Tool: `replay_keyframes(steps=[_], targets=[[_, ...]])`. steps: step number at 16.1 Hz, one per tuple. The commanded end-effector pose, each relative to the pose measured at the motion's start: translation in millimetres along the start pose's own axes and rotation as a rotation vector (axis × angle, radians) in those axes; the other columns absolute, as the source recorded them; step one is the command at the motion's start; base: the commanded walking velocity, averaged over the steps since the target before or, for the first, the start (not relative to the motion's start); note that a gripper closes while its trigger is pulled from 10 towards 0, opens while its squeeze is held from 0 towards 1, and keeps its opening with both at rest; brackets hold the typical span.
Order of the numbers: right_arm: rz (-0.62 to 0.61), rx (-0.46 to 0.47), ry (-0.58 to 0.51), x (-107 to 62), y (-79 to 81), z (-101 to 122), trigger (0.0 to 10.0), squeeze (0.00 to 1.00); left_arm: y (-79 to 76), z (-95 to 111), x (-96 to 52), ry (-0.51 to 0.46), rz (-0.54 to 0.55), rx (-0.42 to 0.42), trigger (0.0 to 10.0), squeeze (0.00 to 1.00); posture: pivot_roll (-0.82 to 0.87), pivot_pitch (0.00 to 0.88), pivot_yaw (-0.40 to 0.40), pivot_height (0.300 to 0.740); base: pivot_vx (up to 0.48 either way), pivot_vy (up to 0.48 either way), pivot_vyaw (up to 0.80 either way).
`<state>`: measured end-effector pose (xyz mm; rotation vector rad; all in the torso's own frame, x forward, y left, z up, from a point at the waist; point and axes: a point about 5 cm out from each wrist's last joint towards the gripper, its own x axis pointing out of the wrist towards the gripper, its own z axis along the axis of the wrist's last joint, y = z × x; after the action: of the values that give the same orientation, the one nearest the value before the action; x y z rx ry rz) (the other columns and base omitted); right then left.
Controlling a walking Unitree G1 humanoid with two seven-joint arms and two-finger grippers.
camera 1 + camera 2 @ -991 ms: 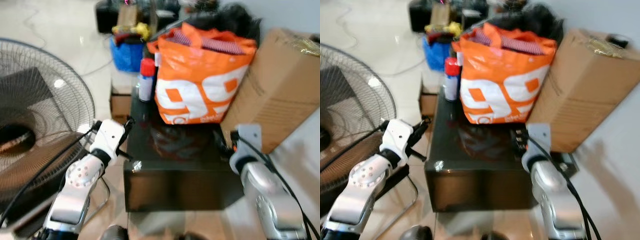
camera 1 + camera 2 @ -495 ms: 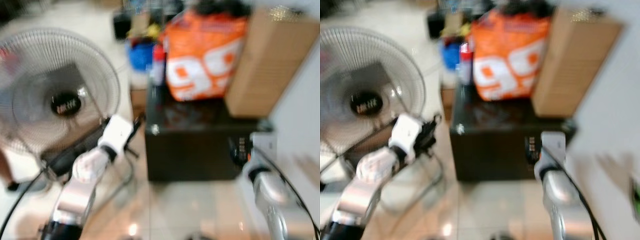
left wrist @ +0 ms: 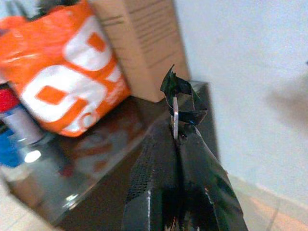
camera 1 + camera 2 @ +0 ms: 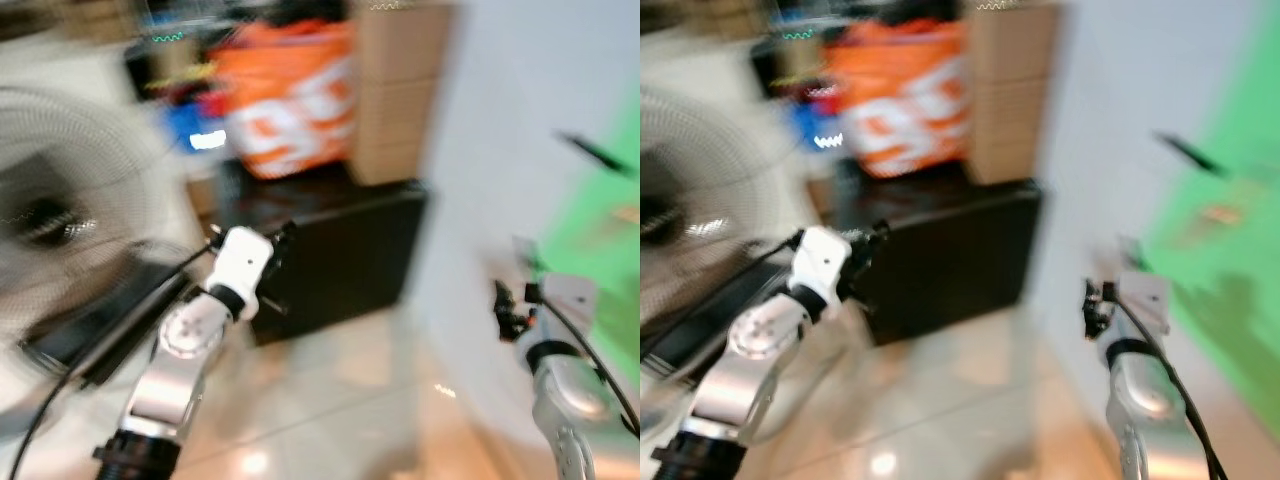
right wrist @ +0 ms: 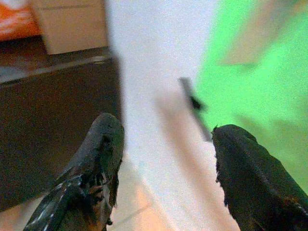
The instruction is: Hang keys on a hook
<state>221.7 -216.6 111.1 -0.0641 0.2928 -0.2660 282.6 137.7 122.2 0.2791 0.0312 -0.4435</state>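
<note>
Left gripper (image 3: 180,137), its two long black fingers pressed together, pinched a thin silver key ring with a crumpled dark tag (image 3: 179,98) that stuck up past the fingertips. That gripper hung in front of the low, glossy black cabinet (image 4: 330,260), near its front corner, and the keys pointed toward the cabinet top.

Right gripper (image 5: 166,144) was spread wide with nothing between its fingers, held out to the right of the black cabinet and facing the pale wall (image 5: 149,57).

Both head views were heavily blurred. The black cabinet stood on a glossy beige tiled floor (image 4: 330,400), its far side against the pale wall. On its shiny top sat a large orange shopping bag with white lettering (image 3: 62,82) and, just beside it on the wall side, a tall brown cardboard box (image 3: 139,43). A red-capped spray can (image 3: 12,115) stood by the bag on the side away from the box. A round wire-caged floor fan (image 4: 60,220) stood to the left of the cabinet. To the right of the cabinet, a bright green surface (image 5: 250,77) adjoined the wall, and a thin dark bar-shaped fitting (image 5: 195,108) stuck out near that edge; what it was could not be made out.
</note>
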Motion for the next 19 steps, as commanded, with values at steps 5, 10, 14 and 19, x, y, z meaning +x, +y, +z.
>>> replay_keyframes(steps=[5, 10, 14, 19], targets=[[-0.005, -0.006, -0.019, -5.5, 4.1, 6.8, 10.0, 0.00, -2.9, -2.4, 0.3, -0.004, 0.014, -0.036, 10.0, 0.00, -0.15, 0.000, 0.016, 0.740, 0.000, 0.000, -0.80], [0.016, -0.013, -0.018, -4.4, 9.8, 7.6, 10.0, 0.00, -2.1, -1.1, 1.6, -0.009, 0.027, -0.027, 10.0, 0.00, -0.15, 0.000, 0.013, 0.740, 0.000, -0.316, -0.80], [0.019, -0.016, -0.017, -3.4, 10.6, 8.1, 10.0, 0.00, -1.5, -0.8, 2.2, -0.009, 0.028, -0.025, 10.0, 0.00, -0.15, 0.000, 0.013, 0.740, 0.000, -0.379, -0.80], [0.021, -0.013, -0.020, -2.7, 11.8, 8.4, 10.0, 0.00, 1.5, 0.6, 3.8, -0.018, 0.031, -0.041, 10.0, 0.00, -0.14, 0.000, 0.016, 0.740, 0.000, -0.059, -0.80]])
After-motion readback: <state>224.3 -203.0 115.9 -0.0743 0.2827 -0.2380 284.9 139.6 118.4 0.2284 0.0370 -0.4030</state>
